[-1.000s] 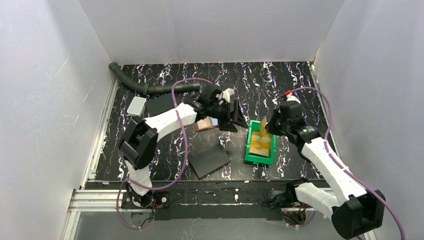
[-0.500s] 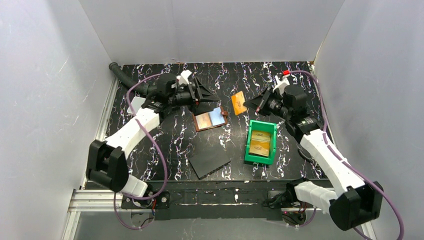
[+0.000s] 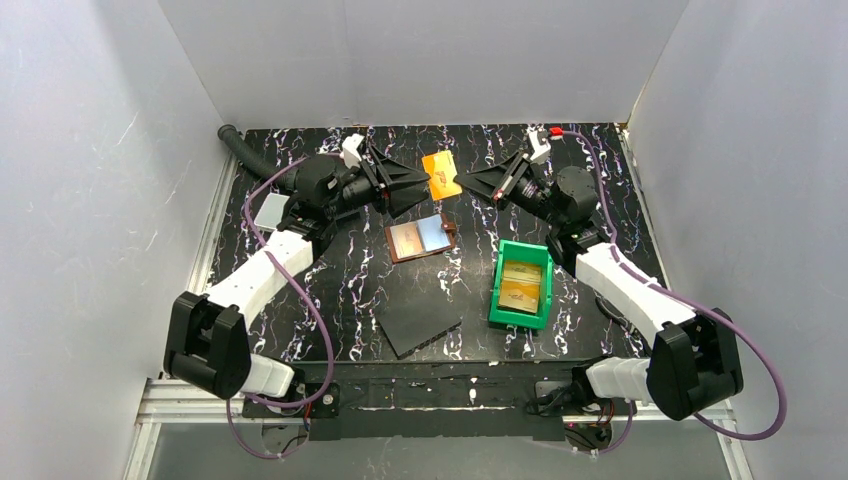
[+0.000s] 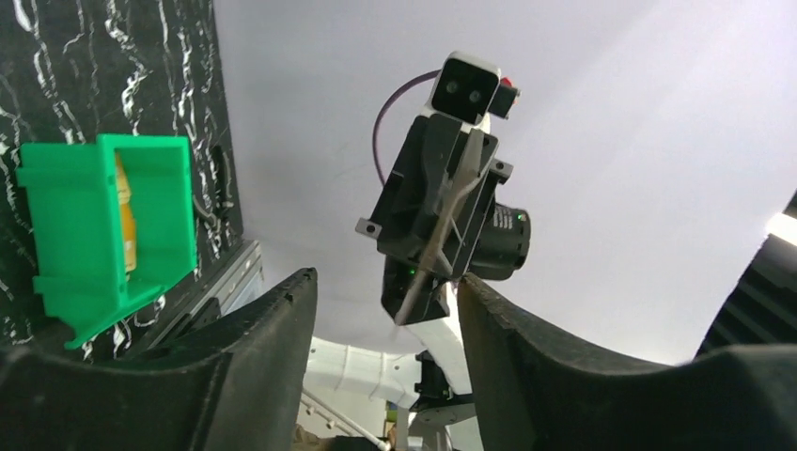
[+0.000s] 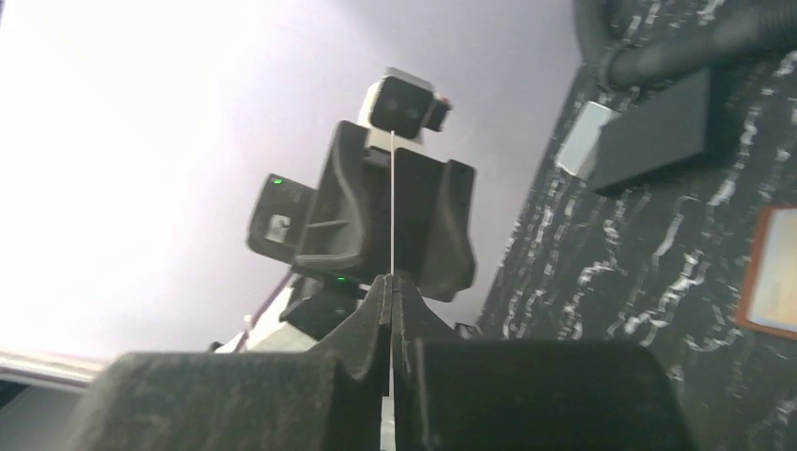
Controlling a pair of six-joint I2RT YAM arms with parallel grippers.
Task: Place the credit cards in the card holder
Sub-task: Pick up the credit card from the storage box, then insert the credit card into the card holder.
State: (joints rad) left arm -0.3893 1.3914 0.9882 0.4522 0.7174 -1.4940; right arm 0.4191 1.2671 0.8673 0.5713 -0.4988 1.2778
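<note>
My right gripper (image 3: 462, 185) is shut on an orange credit card (image 3: 440, 173) and holds it in the air over the back of the table. In the right wrist view the card (image 5: 391, 202) shows edge-on as a thin line between the shut fingers (image 5: 376, 310). My left gripper (image 3: 420, 190) is open and faces the card from the left, close to it; its jaws (image 4: 385, 282) are wide apart and empty. The brown card holder (image 3: 420, 239) lies open below them with a light blue card in it. More orange cards (image 3: 522, 283) lie in the green bin (image 3: 503, 285).
A dark grey slab (image 3: 418, 322) lies at the front centre, and another (image 3: 322, 210) lies at the back left beside a small white box (image 3: 272, 211). A black corrugated hose (image 3: 262, 162) runs along the back left. White walls close in three sides.
My right gripper lifted an orange card out of the green bin and carried it left and toward the back. My left arm swung back from the card holder and now faces the card, open.
</note>
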